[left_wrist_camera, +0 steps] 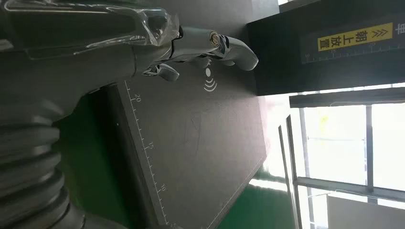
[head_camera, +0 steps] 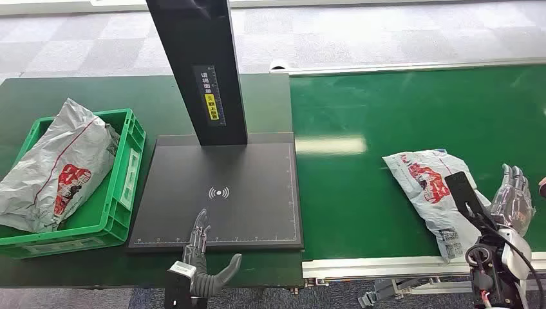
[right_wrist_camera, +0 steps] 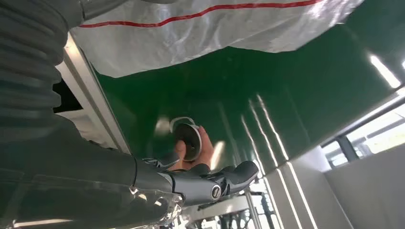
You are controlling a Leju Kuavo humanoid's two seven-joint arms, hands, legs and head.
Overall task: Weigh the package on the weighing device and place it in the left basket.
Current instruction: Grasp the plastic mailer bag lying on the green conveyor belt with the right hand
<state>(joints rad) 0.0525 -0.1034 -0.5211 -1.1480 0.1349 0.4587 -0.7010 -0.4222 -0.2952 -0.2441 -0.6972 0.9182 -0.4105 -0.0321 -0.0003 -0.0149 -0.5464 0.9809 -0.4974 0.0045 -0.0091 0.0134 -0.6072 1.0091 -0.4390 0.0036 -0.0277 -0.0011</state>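
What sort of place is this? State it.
Likely a parcel-sorting station: a green conveyor belt carries a grey plastic mailer package, beside a flat black weighing platform and a green plastic crate.

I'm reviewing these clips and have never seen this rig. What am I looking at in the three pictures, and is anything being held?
The wide picture is the robot's own view from its head, looking down. The other two come from cameras at its wrists and are turned sideways. In the middle lies the black weighing plate with a dark post behind it. The left robot hand hovers open over the plate's near edge, holding nothing. On the left, a green basket already holds one grey package. On the green belt to the right lies another package; the right robot hand is beside it, fingers apart, not gripping it.
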